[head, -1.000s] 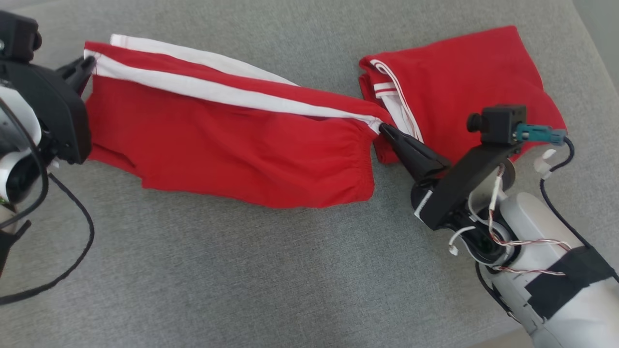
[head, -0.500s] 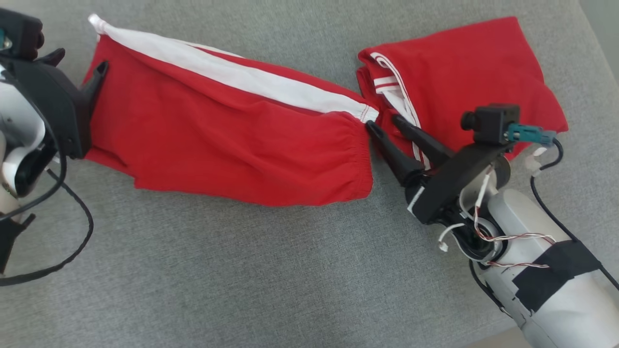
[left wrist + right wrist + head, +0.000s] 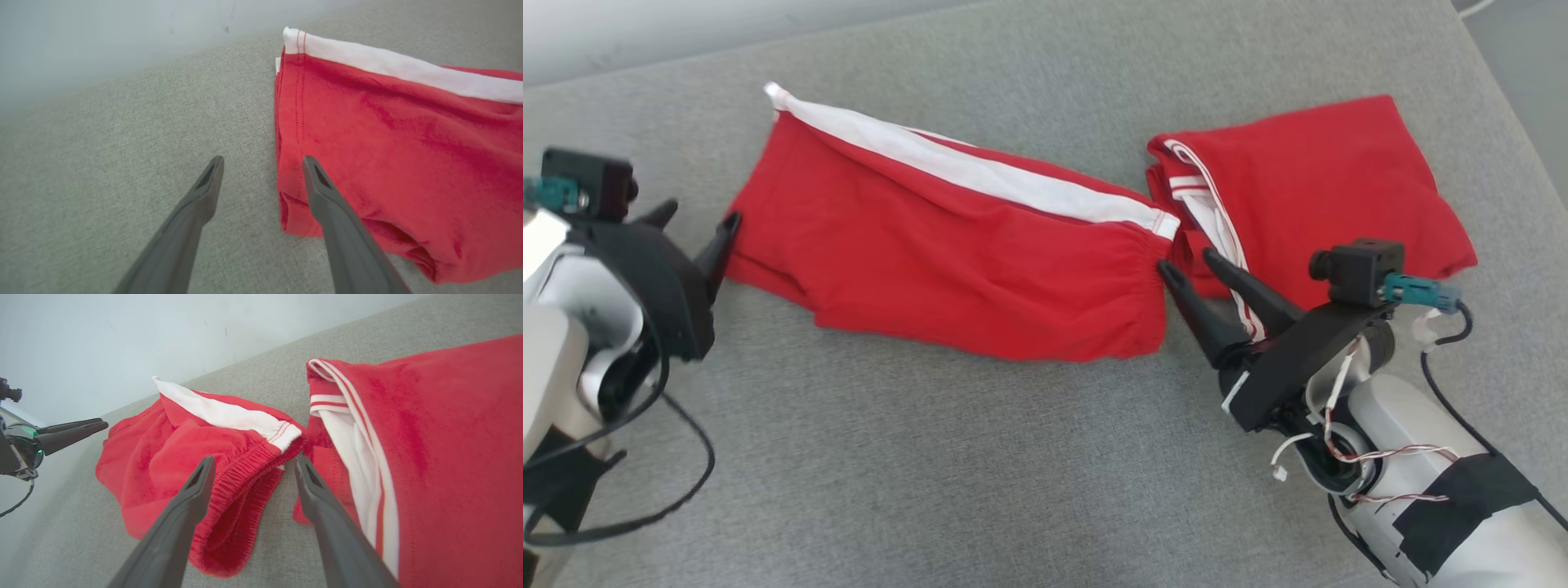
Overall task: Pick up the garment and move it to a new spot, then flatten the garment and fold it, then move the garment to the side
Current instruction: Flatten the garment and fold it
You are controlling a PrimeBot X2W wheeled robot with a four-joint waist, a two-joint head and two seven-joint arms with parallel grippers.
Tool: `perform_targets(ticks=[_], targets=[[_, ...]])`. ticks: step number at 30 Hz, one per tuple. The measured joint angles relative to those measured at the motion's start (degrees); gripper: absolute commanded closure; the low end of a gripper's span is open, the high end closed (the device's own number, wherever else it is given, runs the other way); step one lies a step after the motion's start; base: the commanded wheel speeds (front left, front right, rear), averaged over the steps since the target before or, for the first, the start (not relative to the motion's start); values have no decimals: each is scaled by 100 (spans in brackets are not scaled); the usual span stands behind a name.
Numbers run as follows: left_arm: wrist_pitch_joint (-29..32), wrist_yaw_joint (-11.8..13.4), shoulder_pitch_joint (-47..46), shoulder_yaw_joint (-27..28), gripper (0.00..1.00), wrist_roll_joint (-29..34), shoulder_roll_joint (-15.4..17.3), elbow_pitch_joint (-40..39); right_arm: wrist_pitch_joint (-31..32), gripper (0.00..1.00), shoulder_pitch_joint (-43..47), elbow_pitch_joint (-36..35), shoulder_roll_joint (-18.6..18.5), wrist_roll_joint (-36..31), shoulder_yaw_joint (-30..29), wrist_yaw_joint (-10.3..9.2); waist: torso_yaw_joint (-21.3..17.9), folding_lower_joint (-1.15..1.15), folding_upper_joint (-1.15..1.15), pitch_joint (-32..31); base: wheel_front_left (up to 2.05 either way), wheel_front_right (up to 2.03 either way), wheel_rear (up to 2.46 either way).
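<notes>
The garment is a pair of red shorts with a white side stripe, lying folded lengthwise on the grey cushion. My left gripper stands open just off its left end, touching nothing. In the left wrist view the left gripper has one finger over the hem of the garment. Open as well, my right gripper sits at the elastic waistband end. The right wrist view shows the right gripper with one finger over the garment's waistband and the other over the edge of the second garment, holding nothing.
A second red garment with white trim lies folded at the right, its edge close to my right gripper's far finger; it also appears in the right wrist view. A pale wall borders the cushion's far edge. Bare cushion spreads in front.
Both grippers have opened and let go of the garment's ends, then drawn back a little. The lifted striped edge has dropped flat. The head camera has also shifted.
</notes>
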Motion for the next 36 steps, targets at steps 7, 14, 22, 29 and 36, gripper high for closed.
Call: perform_targets(ticks=[7, 14, 22, 29, 36], targets=[[-114, 0, 312, 20, 0, -364, -33, 66, -108, 0, 10, -207, -25, -79, 178, 1, 91, 0, 0, -194, 0, 0, 0], [-142, 0, 515, 80, 0, -675, 16, 140, -212, 0, 32, -378, -113, -85, 249, 1, -21, 0, -1, -261, 0, 0, 0], [-154, 0, 562, 119, 0, -1031, -3, 113, -304, 0, 116, -441, -179, -85, 292, 1, -139, 1, 0, -212, 0, 0, 0], [-55, 0, 623, 115, 0, -1352, -37, 148, -360, 0, 113, -472, -234, -101, 312, 1, -219, 1, -1, -123, 0, 0, 0], [102, 0, 620, 105, 100, -1763, -130, 82, -456, 0, 108, -463, -348, -101, 257, 1, -199, 2, 0, -107, 0, 0, 0]])
